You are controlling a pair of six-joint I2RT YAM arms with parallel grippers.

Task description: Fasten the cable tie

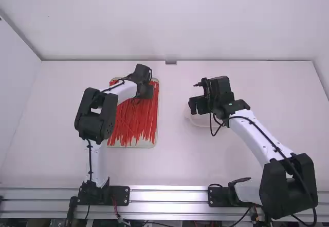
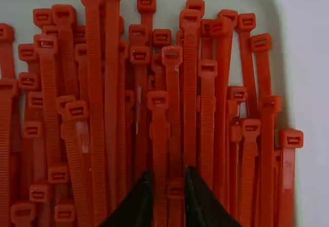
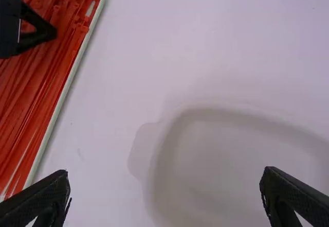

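Over the far right corner of the tray (image 1: 156,115), the left gripper (image 2: 169,170) is pressed down into the heap of cable ties (image 1: 131,124). Its two black wedge-shaped fingers are drawn close together, with two cable ties (image 2: 159,129) caught between them. From the wrist view I judge this a pinch on two neighbouring straps, though others crowd in tightly on both sides. The grip falls below the square locking head of one, which seems sensible: the strap is the easiest part to separate from the rest.

The ties are orange-red plastic, flat and ribbed along their length, each ending in a small boxy head with a slot. They lie roughly parallel, with their heads towards the tray's far edge, overlapping in several layers. The tray itself is pale, smooth and shallow, with rounded corners. It sits left of the middle of the white table (image 1: 247,83).

Near the table's centre, well apart from the tray, the right gripper (image 3: 164,173) hovers with its textured fingers spread wide and nothing between them. Beneath it rests a shallow white dish (image 3: 221,175) with soft rounded walls and a small tab at one end. This arm probably waits there to receive the free tail once a tie is lifted out. No tie is fastened yet.
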